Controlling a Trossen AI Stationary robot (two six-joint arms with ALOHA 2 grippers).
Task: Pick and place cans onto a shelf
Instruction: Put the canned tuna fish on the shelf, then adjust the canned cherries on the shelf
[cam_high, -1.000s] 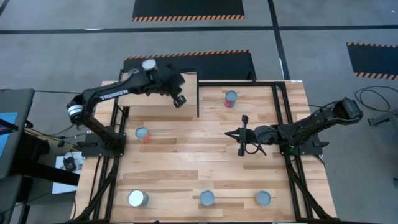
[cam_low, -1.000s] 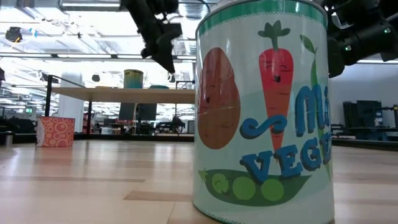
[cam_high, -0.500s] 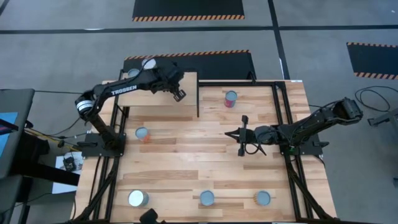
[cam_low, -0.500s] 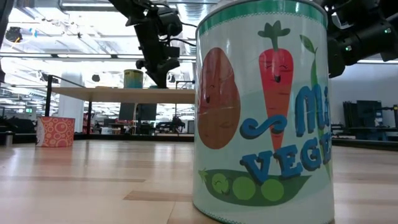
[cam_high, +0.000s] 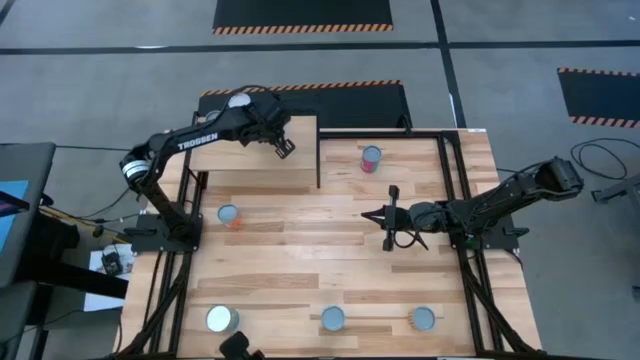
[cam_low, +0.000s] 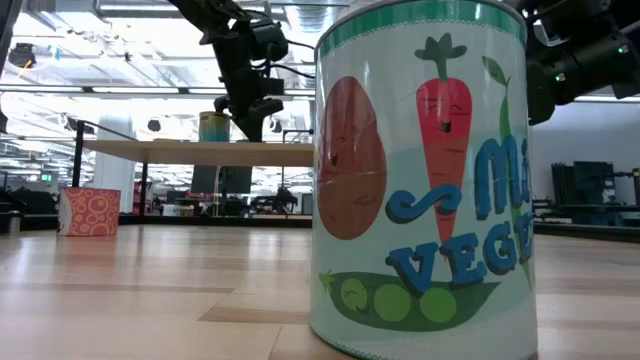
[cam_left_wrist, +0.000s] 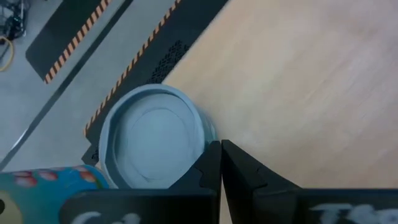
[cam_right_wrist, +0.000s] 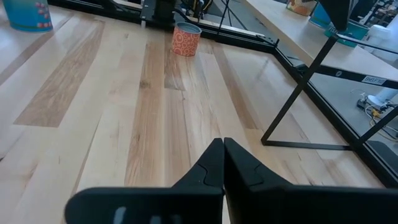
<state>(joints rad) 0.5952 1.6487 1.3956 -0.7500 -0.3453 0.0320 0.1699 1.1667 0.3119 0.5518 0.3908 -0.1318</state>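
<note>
The shelf (cam_high: 250, 165) stands at the table's far left. My left gripper (cam_high: 283, 147) is shut above it. In the left wrist view its fingertips (cam_left_wrist: 221, 155) are beside a pale-topped can (cam_left_wrist: 152, 146) that stands at the shelf's far edge. A teal-labelled can (cam_left_wrist: 37, 180) stands next to it. In the low view the gripper (cam_low: 247, 125) is just right of a can (cam_low: 213, 126) on the shelf (cam_low: 180, 150). My right gripper (cam_high: 388, 215) is shut and empty over the table's middle right. My left gripper's shut fingertips (cam_left_wrist: 210, 155) show against the rim (cam_left_wrist: 202, 134) of the pale-topped can, coming from above. I cannot tell whether they touch it. The can stands upright on the shelf.
On the tabletop stand a pink can (cam_high: 371, 157), an orange can (cam_high: 229, 215) and three cans near the front edge: a whitish-topped one (cam_high: 222, 319), one in the middle (cam_high: 332, 319) and one at the right (cam_high: 423, 319). A vegetable-labelled can (cam_low: 420, 180) fills the low view.
My left gripper has gone toward the table's far edge and a little down over the shelf, closer to the cans standing there, and has turned somewhat. The cans have stayed where they were.
</note>
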